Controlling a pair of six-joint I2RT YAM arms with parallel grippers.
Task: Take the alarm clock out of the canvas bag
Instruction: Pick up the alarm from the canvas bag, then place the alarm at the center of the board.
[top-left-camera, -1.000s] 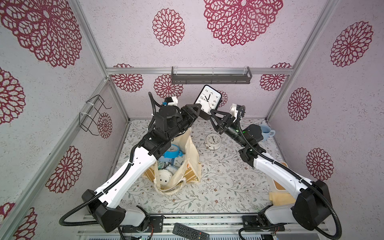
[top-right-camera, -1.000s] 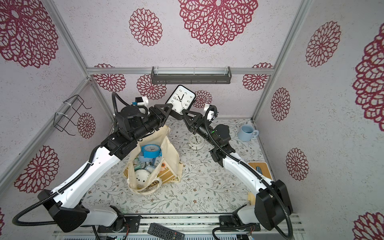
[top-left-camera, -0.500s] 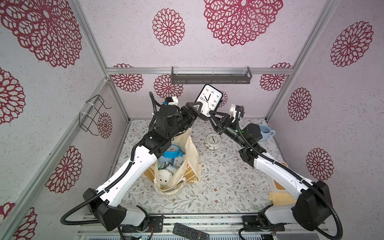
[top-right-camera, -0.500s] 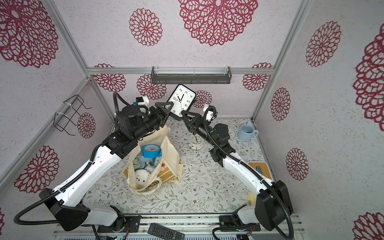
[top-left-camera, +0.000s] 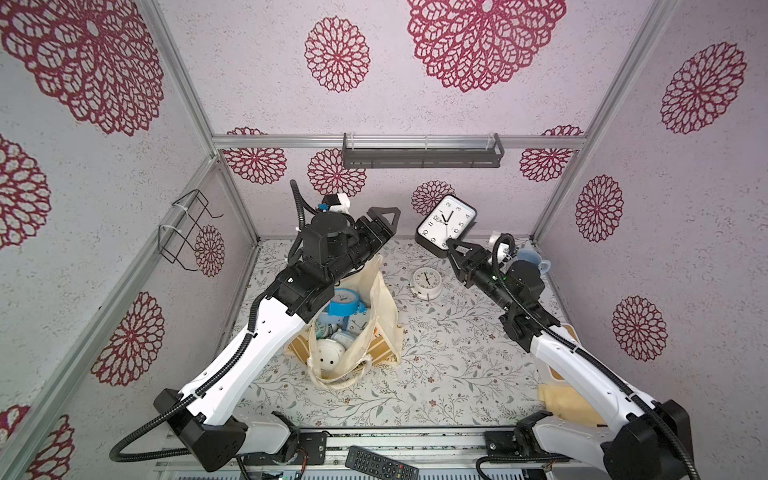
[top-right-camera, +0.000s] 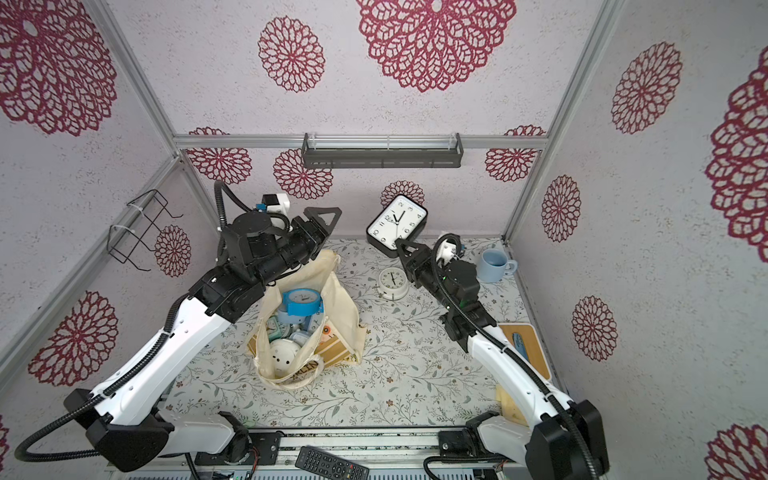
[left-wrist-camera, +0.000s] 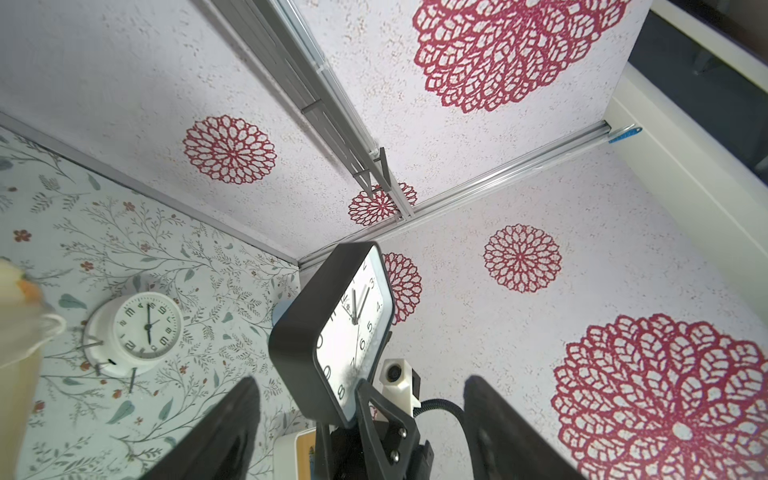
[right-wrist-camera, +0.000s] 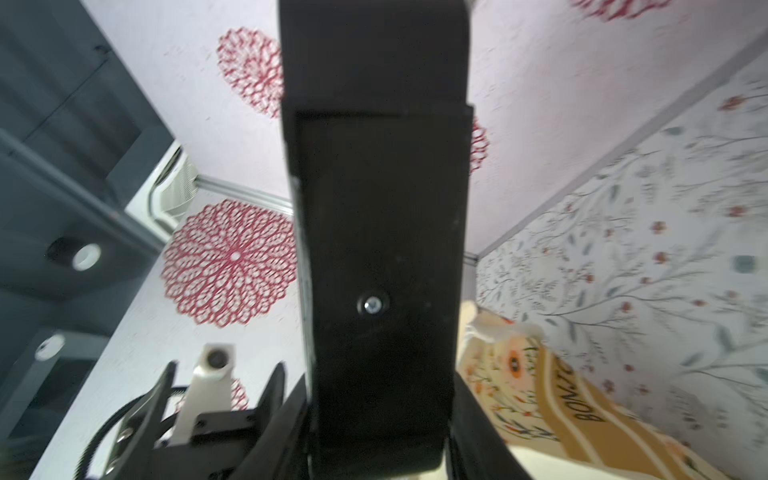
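Note:
The black square alarm clock (top-left-camera: 446, 222) (top-right-camera: 397, 224) with a white face hangs in the air near the back wall, clear of the canvas bag (top-left-camera: 384, 307) (top-right-camera: 347, 303). My right gripper (top-left-camera: 451, 245) (top-right-camera: 401, 246) is shut on the clock's lower edge; in the right wrist view its dark narrow side fills the space between the jaws of the right gripper (right-wrist-camera: 380, 399). My left gripper (top-left-camera: 384, 226) (top-right-camera: 326, 226) (left-wrist-camera: 359, 380) is open and empty, above the bag's far rim, a gap away from the clock (left-wrist-camera: 345, 332). The cream bag stands open on the table.
A white round clock (top-left-camera: 426, 282) (top-right-camera: 392, 282) (left-wrist-camera: 133, 328) lies on the table right of the bag. A blue clock (top-left-camera: 343, 303) and several others sit inside the bag. A blue mug (top-right-camera: 494, 264) stands back right, a wooden board (top-right-camera: 523, 345) at the right edge, a remote (top-left-camera: 380, 463) in front.
My left gripper has opened and let go of the black clock, drawing back to the left. My right gripper keeps the clock and has carried it a little right and down.

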